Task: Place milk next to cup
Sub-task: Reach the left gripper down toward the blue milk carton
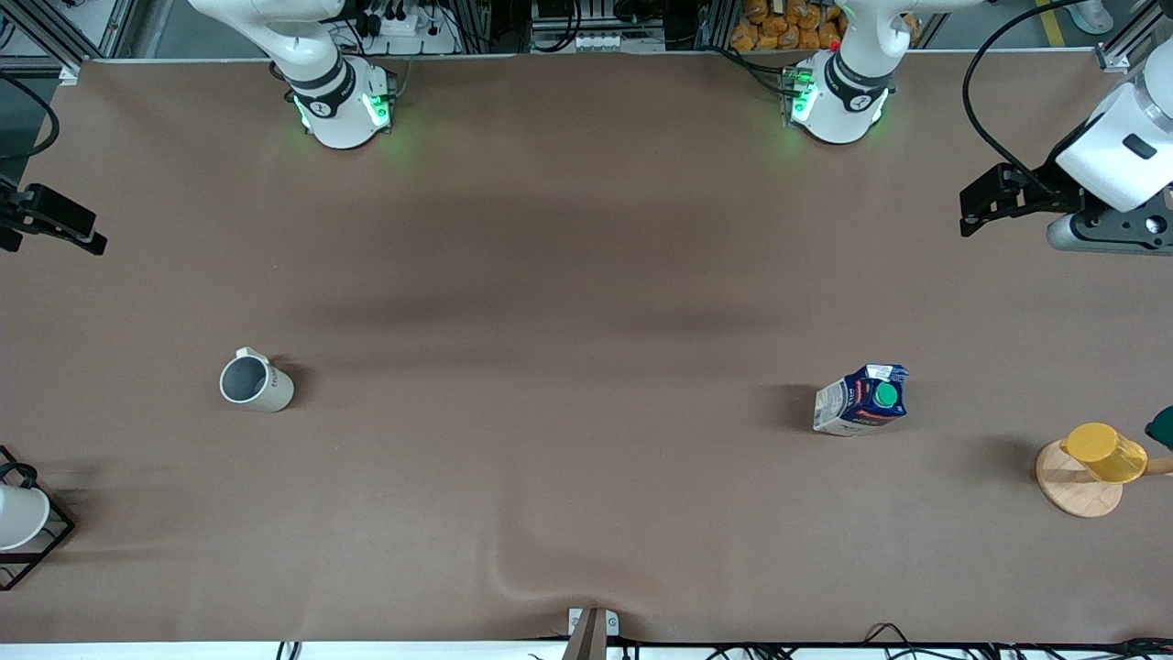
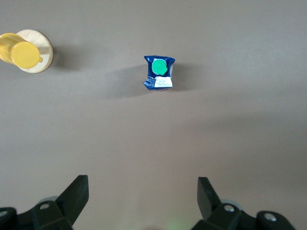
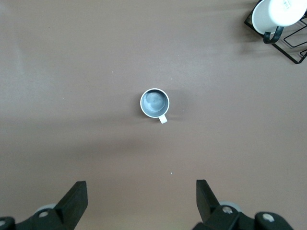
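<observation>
A dark blue and white milk carton [image 1: 861, 401] with a round green cap [image 1: 885, 395] stands upright on the brown desk [image 1: 568, 275], toward the left arm's end. The off-white cup [image 1: 256, 382], grey inside, stands upright toward the right arm's end, well apart from the carton, its small handle [image 1: 250, 354] turned toward the robots' bases. Both sit at about the same depth of the desk from the front camera.

The left pincer [image 1: 985, 203] hangs in the air over the left arm's end of the desk, its two black fingers [image 2: 76, 194] spread wide with nothing between them; in the left wrist view the carton lies on the bare desk past the fingertips. The right pincer [image 1: 55, 225] hangs over the right arm's end, likewise spread wide and holding nothing, with the cup centred on the desk in the right wrist view.

A yellow cup [image 1: 1104, 452] rests on a round wooden stand [image 1: 1077, 486] near the carton, closer to the front camera and at the desk's edge. A white cup [image 1: 18, 516] sits on a black wire rack [image 1: 37, 541] at the right arm's end, closer to the front camera than the off-white cup.
</observation>
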Available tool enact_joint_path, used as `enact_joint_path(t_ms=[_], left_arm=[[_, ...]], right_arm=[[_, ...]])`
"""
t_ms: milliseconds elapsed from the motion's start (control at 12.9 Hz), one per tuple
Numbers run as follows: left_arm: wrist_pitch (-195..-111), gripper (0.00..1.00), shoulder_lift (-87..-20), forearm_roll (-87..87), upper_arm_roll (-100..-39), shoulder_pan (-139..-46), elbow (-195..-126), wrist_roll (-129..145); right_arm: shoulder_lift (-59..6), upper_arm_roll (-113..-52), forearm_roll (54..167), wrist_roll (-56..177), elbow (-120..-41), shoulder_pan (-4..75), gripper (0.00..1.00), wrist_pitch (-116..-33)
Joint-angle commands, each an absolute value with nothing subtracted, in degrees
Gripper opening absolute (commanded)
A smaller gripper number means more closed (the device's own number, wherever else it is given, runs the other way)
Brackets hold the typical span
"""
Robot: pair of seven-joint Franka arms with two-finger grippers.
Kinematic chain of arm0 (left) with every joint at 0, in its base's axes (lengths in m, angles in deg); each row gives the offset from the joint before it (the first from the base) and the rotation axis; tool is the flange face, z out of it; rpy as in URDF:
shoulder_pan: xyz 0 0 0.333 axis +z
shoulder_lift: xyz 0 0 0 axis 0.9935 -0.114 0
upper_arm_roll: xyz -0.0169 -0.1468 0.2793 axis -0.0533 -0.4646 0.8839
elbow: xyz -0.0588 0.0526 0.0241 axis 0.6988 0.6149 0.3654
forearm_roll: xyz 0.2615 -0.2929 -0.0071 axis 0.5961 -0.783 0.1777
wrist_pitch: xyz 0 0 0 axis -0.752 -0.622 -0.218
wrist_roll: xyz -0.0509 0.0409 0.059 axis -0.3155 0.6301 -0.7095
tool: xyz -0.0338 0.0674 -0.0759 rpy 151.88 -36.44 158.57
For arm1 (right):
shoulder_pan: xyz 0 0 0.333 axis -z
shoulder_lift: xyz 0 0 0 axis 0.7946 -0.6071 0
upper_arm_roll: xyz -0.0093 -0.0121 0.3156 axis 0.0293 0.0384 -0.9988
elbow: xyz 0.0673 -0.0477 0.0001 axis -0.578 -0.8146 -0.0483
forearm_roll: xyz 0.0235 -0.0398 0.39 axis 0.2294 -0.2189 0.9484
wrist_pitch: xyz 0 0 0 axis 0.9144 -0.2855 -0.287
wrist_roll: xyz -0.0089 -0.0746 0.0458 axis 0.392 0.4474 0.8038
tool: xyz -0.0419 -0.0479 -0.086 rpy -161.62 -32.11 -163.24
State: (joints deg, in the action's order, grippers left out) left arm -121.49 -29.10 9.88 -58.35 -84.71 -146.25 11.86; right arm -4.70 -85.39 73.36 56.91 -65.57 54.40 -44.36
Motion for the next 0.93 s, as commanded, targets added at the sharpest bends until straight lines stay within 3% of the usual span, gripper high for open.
enact_joint_path(t_ms=[0,310,542,852], left_arm=[[-120.3,1.00,-28.7,8.8,-58.7,-84.2,-145.6,10.7],[-120.4,1.00,-30.9,9.4,-58.4,-84.7,-144.0,11.1],[-121.5,1.00,-38.1,9.3,-58.3,-84.5,-141.0,10.8],[-129.9,1.00,-46.1,9.3,-58.5,-85.4,-141.3,11.5]], right_arm=[[-4.5,-85.3,72.8,56.8,-65.0,54.3,1.00,-43.5],[-4.5,-85.3,72.8,56.6,-65.0,54.2,1.00,-43.5],[-4.7,-85.3,72.8,56.6,-65.0,54.2,1.00,-43.6],[-4.8,-85.3,72.8,56.5,-65.2,54.2,1.00,-43.5]])
